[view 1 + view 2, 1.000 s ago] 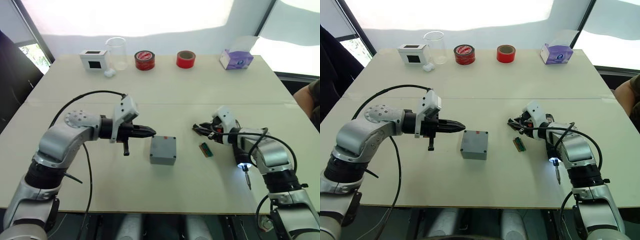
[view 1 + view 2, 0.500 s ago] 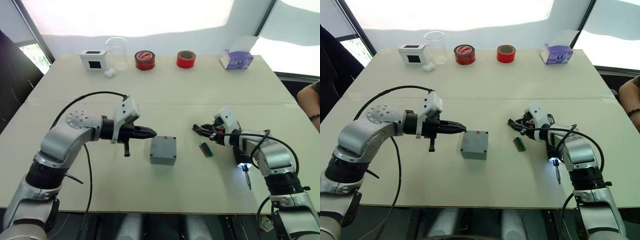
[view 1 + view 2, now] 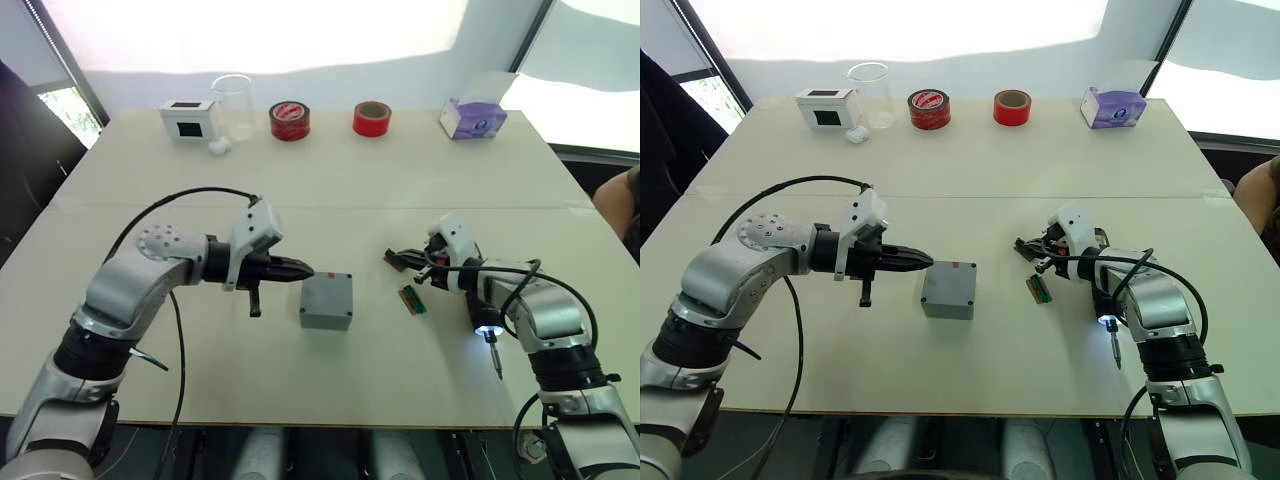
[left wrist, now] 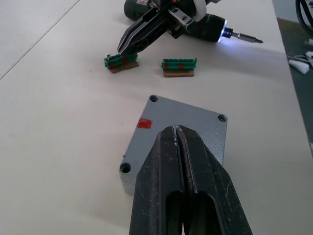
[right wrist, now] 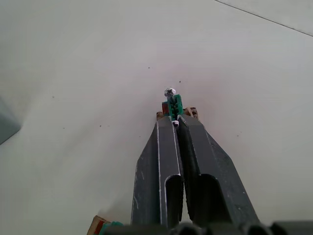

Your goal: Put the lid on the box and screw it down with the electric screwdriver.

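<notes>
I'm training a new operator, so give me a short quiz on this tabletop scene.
1. True or false: the lid already sits on the box.
2. Which thing lies closest to the tips of the right gripper? A) the tissue box B) a green holder C) the clear beaker
3. Fill in: the fingers of the left gripper are ____ (open or shut).

Key: 1 true; 2 B; 3 shut.
</notes>
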